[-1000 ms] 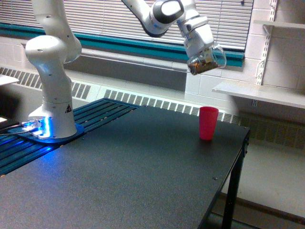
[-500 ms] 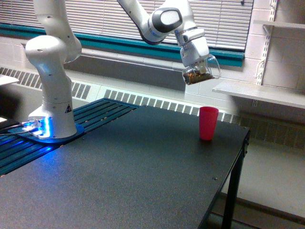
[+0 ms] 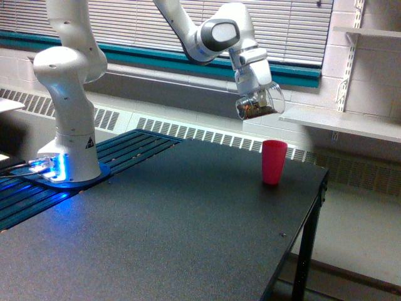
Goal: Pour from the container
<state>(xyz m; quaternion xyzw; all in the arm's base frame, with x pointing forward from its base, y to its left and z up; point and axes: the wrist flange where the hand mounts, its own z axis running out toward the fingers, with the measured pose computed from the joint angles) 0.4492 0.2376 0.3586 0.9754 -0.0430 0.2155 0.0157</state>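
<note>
The container (image 3: 258, 105) is a small clear cup with brown granular bits inside, held in the air and tilted. My gripper (image 3: 255, 94) is shut on it from the side. It hangs above and slightly to the exterior view's left of a pink-red tapered cup (image 3: 274, 162), which stands upright on the black table (image 3: 163, 232) near the far right corner. A clear gap separates the container from the pink cup's rim.
The white arm base (image 3: 69, 119) stands at the table's far left on a blue-lit mount. The table's right edge (image 3: 313, 213) drops off just beyond the pink cup. A white shelf (image 3: 338, 122) juts from the wall at the right.
The gripper and the container have moved down and to the exterior view's left, coming nearer to the pink cup. The pink cup has stayed in place.
</note>
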